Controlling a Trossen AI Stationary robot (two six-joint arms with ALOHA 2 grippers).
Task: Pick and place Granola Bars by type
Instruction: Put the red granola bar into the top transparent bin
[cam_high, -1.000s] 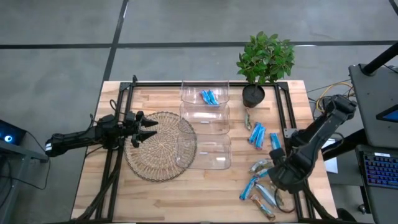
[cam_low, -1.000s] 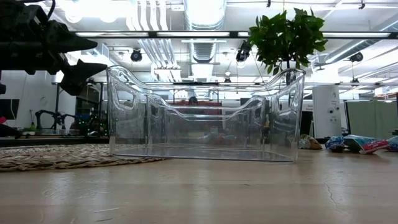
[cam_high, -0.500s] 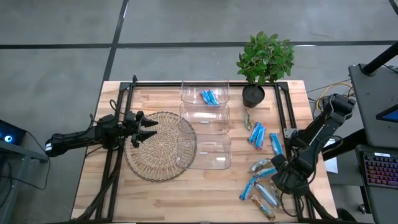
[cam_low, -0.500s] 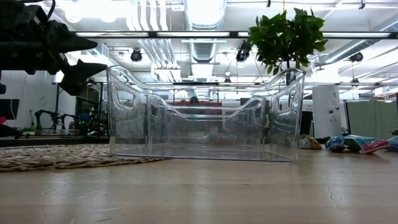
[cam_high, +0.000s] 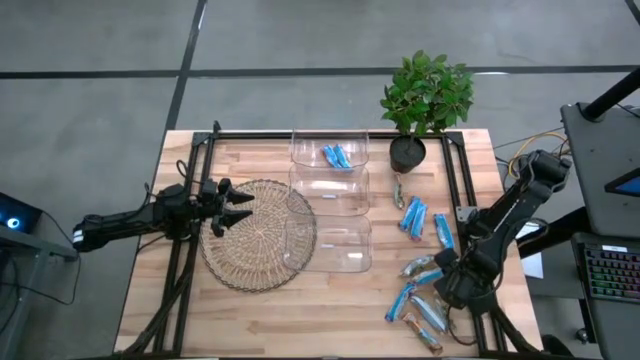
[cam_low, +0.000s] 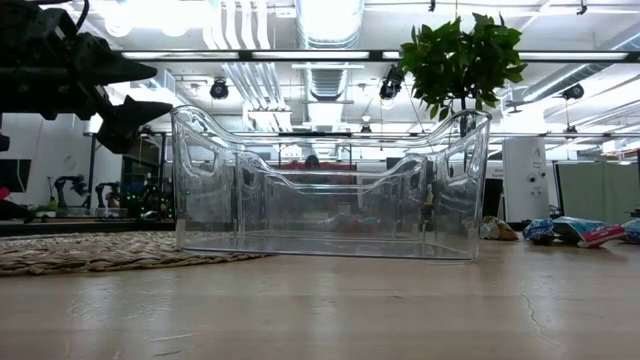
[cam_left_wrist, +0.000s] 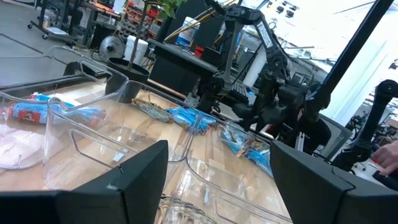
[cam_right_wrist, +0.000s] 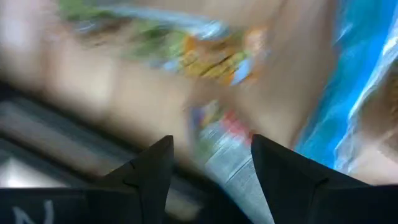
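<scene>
Three clear bins (cam_high: 329, 200) sit in a row down the middle of the table (cam_high: 260, 310). The bin nearest the far edge holds two blue bars (cam_high: 335, 155); the middle bin and the near bin (cam_low: 325, 190) look empty. A round woven mat (cam_high: 255, 235) lies to their left, its edge tucked under the near bin. A potted plant (cam_high: 420, 95) stands at the far right corner.

The loose granola bars (cam_high: 420, 265) lie scattered along the right side, mostly blue, a few silvery-tan, down to the near right corner.

The right gripper (cam_high: 455, 290) is low over the near end of that pile. The right wrist view is blurred: fingers (cam_right_wrist: 152, 171) apart, a wrapper (cam_right_wrist: 221, 140) between them, grip cannot be told.

The left gripper (cam_high: 235, 205) hovers over the mat's left part, fingers (cam_left_wrist: 140, 174) spread wide, holding nothing.

The low view shows the near bin, the mat edge and a few bars (cam_low: 575, 232) far right. The left wrist view shows the bin with blue bars (cam_left_wrist: 37, 112) and a person's hand (cam_left_wrist: 387, 155) beyond the table.
</scene>
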